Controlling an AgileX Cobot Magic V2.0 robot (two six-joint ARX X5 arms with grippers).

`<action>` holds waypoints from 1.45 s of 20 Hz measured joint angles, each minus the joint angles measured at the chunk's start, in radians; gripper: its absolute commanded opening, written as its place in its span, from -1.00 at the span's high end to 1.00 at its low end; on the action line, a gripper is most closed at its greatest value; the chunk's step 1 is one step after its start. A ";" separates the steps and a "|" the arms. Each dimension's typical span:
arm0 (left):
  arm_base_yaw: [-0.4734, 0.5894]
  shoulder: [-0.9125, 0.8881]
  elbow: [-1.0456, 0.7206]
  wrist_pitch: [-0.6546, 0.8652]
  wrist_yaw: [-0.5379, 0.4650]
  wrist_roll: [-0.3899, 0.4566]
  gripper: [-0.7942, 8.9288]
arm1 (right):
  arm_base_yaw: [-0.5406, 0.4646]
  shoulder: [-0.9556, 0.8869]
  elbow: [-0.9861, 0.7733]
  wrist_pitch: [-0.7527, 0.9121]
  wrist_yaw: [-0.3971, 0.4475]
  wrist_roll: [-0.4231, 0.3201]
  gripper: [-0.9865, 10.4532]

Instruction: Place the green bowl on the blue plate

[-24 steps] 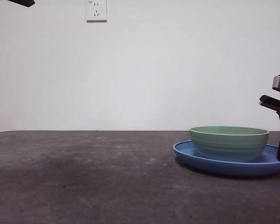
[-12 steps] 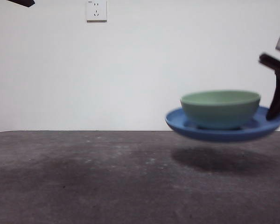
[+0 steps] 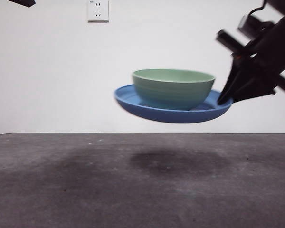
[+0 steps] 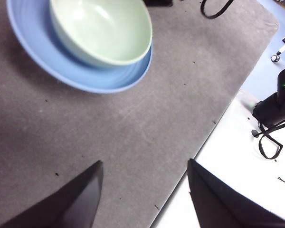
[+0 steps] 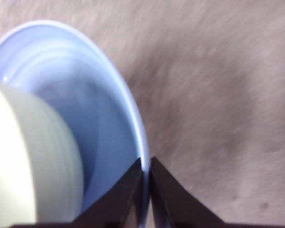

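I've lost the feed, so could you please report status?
Right gripper shut on blue plate rim, plate airborne. Green bowl on plate. Left gripper open, idle.

We read it as a lab: grey felt-covered worktop [image 3: 85, 180], bare white wall, socket [image 3: 98, 10], trailing cables [image 4: 268, 142] (floor-level).

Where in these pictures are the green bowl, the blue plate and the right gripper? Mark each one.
green bowl [image 3: 173, 90], front view, on its ridged outer wall.
blue plate [image 3: 128, 99], front view, on the raised rim away from the gripper.
right gripper [image 5: 146, 164], right wrist view, midway between its fingertips at the plate's rim.
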 measured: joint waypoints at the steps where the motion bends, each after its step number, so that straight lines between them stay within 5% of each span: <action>1: 0.000 0.000 0.000 0.000 0.000 0.000 0.26 | 0.021 0.027 0.005 0.002 0.014 0.007 0.81; 7: 0.000 0.000 0.000 0.000 0.000 0.000 0.26 | 0.112 0.213 0.055 0.078 0.055 0.043 0.81; 18: 0.000 0.000 0.000 0.000 0.000 0.000 0.26 | 0.126 0.370 0.115 0.079 0.055 0.059 0.81; 22: 0.000 0.000 0.000 -0.001 0.000 0.000 0.26 | 0.126 0.370 0.116 0.074 0.045 0.061 0.46; 29: 0.000 0.000 0.000 -0.002 0.000 0.000 0.26 | 0.119 0.303 0.117 0.000 0.058 0.066 0.33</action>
